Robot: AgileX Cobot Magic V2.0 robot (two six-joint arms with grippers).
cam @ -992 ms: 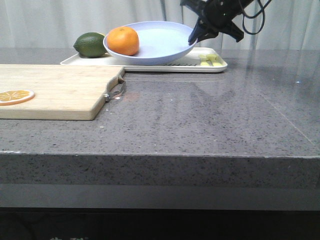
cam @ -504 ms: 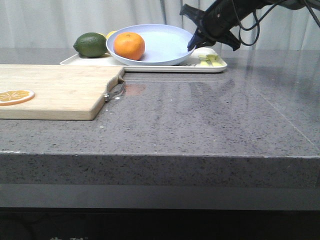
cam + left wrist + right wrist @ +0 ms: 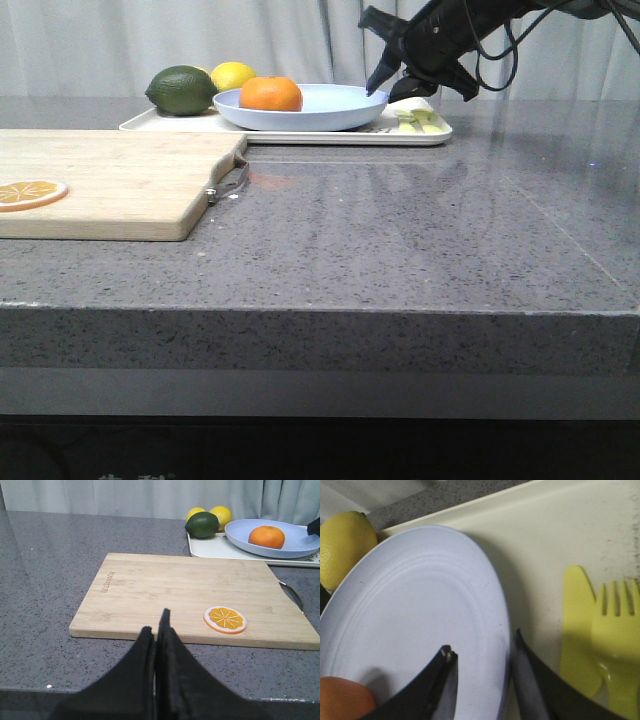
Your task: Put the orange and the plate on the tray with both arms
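Now resting on the tray [image 3: 430,135], the plate [image 3: 330,105] with orange [image 3: 270,94] could tip if the right gripper [image 3: 482,667], jaws apart astride its rim, snags withdrawing; left jaws together

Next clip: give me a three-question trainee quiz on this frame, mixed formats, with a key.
1. True or false: the orange lies in the plate.
2. The plate rests on: A) cutting board B) tray C) bare counter.
3. Fill in: the right gripper has its fingers astride the plate's ____.

Key: 1 true; 2 B; 3 rim. The left gripper is shut, short of the cutting board.
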